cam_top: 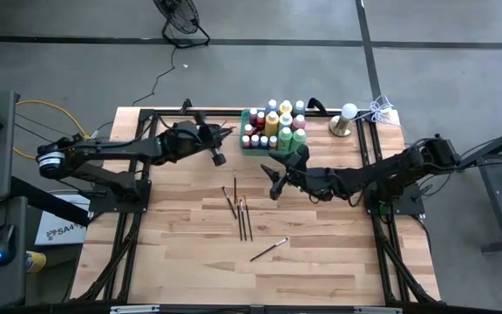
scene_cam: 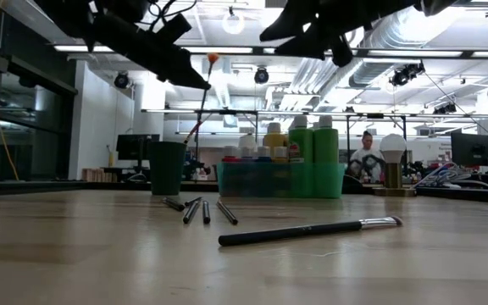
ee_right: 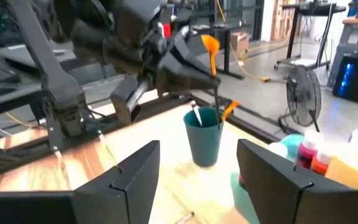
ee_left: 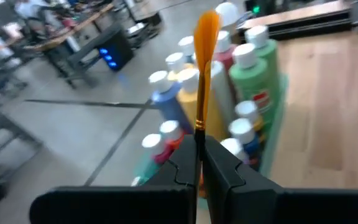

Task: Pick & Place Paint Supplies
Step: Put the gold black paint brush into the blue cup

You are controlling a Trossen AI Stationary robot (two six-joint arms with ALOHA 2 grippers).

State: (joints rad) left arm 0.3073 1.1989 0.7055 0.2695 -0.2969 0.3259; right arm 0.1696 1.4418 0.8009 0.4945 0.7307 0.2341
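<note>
High view. My left gripper [cam_top: 219, 142] hangs above the table's far side, just left of the green tray [cam_top: 247, 148] packed with paint bottles [cam_top: 279, 124]. My right gripper [cam_top: 274, 180] hovers over bare wood just in front of that tray. Loose paintbrushes [cam_top: 240, 212] lie in a cluster mid-table; one single brush [cam_top: 268, 250] lies apart, nearer the front edge. A round white lamp [cam_top: 344, 119] stands right of the tray.

Low view. Dark cup [scene_cam: 167, 168] upright on the table, left of the tray [scene_cam: 261, 180]. Bottles [scene_cam: 312, 146] rise above the tray rim. An orange-tipped brush [scene_cam: 203, 100] is held aloft above the cup. Five short brushes [scene_cam: 199, 209] lie before the cup; a long one [scene_cam: 312, 230] lies closest. A person sits in the room behind.

Left wrist view. My left fingers [ee_left: 219, 171] are clamped on a thin brush handle; its orange bristles [ee_left: 206, 34] point away from me, the bottles [ee_left: 252, 74] just beyond.

Right wrist view. My right fingers [ee_right: 135, 171] stand spread wide, nothing between them. Ahead: the cup [ee_right: 204, 135] with brushes standing inside, my left gripper [ee_right: 192, 70] above it holding the orange-tipped brush [ee_right: 214, 71]. Bottles [ee_right: 347, 163] sit beside me; a floor fan [ee_right: 303, 93] stands off the table.
</note>
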